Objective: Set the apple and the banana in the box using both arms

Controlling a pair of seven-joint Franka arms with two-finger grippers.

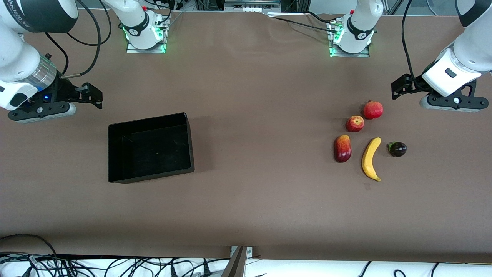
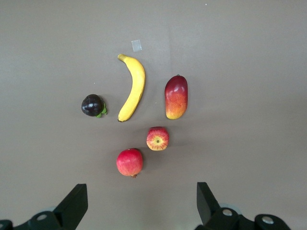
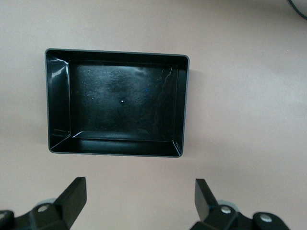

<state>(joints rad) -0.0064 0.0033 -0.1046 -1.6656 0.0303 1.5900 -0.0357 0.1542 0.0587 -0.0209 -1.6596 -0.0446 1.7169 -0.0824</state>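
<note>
Five fruits cluster at left arm's end of brown desk (image 1: 253, 96), none touching: one small red-yellow apple (image 1: 354, 124), one curved yellow banana (image 1: 371, 159), one red crowned fruit (image 1: 373, 110), one dark red-yellow mango (image 1: 342, 148), one dark purple round fruit (image 1: 397, 149). One shallow black plastic box (image 1: 150, 147) at right arm's end, wide bare desk between. Left pincer (image 2: 139, 203) open, above fruit cluster. Right pincer (image 3: 140, 201) open, hanging near box. Both arms cut off at frame edges.

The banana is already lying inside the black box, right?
No. The box holds nothing, as the right wrist view shows. The banana lies on the table among the other fruit, toward the left arm's end.
</note>
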